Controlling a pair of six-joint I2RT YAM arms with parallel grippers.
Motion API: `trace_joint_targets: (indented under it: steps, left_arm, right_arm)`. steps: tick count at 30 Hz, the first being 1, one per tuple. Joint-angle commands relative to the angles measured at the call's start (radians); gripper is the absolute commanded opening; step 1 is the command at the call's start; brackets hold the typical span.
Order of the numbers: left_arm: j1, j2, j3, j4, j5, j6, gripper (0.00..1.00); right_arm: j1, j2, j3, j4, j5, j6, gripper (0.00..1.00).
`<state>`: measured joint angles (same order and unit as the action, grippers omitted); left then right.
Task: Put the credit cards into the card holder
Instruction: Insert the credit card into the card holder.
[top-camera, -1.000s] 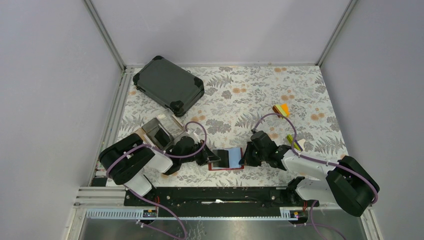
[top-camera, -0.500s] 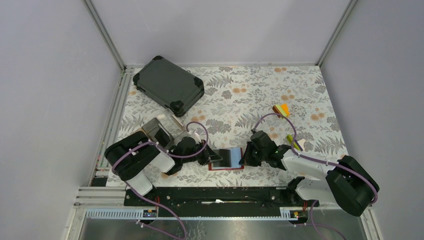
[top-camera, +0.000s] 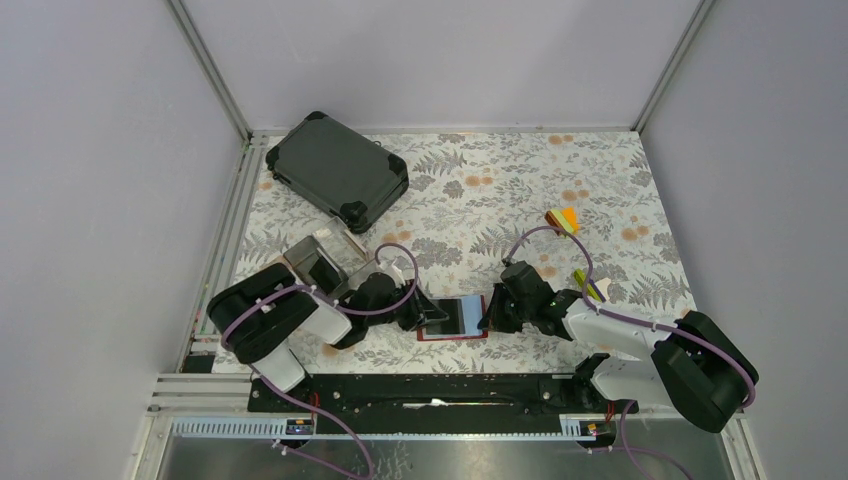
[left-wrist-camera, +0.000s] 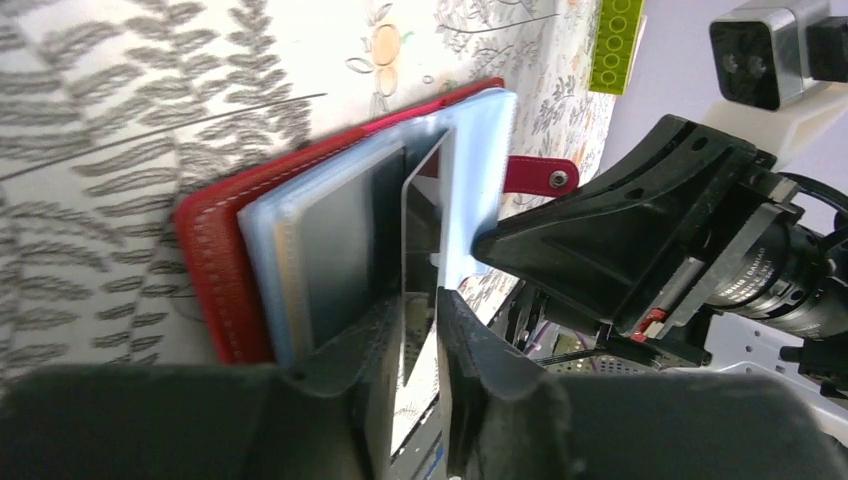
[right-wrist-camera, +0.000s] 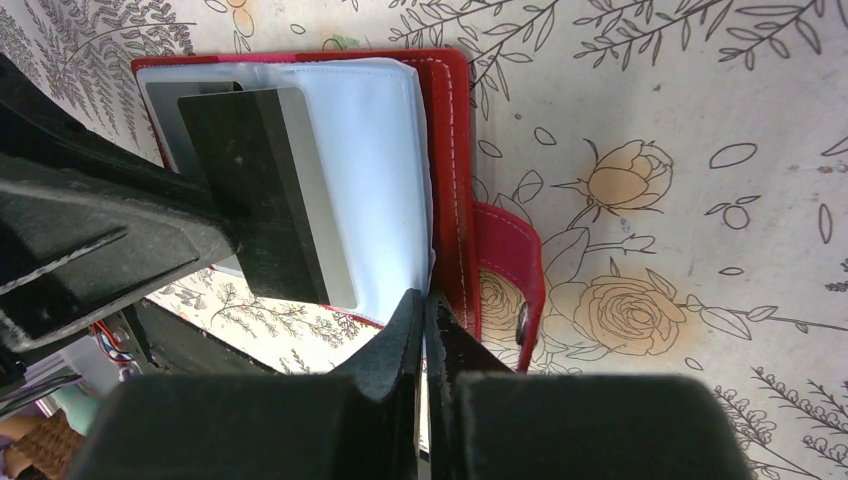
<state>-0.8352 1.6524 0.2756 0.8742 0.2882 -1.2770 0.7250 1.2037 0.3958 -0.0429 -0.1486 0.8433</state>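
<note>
The red card holder (top-camera: 478, 334) lies open on the flowered table between the arms, its pale plastic sleeves facing up. My left gripper (top-camera: 430, 316) is opening around a grey credit card (top-camera: 455, 314) over the sleeves. In the left wrist view the card (left-wrist-camera: 420, 230) stands edge-on between my fingers, at the sleeves of the holder (left-wrist-camera: 215, 260). My right gripper (top-camera: 487, 318) is shut on the sleeve edge at the holder's right side. In the right wrist view the card (right-wrist-camera: 265, 190) lies on the pale sleeve and the holder's (right-wrist-camera: 458, 140) snap tab (right-wrist-camera: 512, 270) lies beside my fingers.
A large dark hard-shell case (top-camera: 338, 170) lies at the back left. A clear box with a wooden base (top-camera: 322, 262) stands behind the left arm. Orange and yellow blocks (top-camera: 565, 218) and a green block (top-camera: 590, 285) lie on the right.
My left gripper has pushed the grey card a little to the right, so it covers more of the pale blue sleeve. The right gripper has kept its hold.
</note>
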Motion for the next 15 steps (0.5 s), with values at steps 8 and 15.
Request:
trace_joint_targets:
  steps: [8,15]
  left_arm:
    - [-0.015,-0.150,0.141,-0.505,-0.107,0.161,0.48]
    - [-0.036,-0.178,0.204,-0.658,-0.153,0.203,0.52]
  right_arm:
    - [-0.004,0.015,0.006,-0.099,0.110,-0.023,0.00]
    - [-0.004,0.017,0.008,-0.099,0.113,-0.029,0.00]
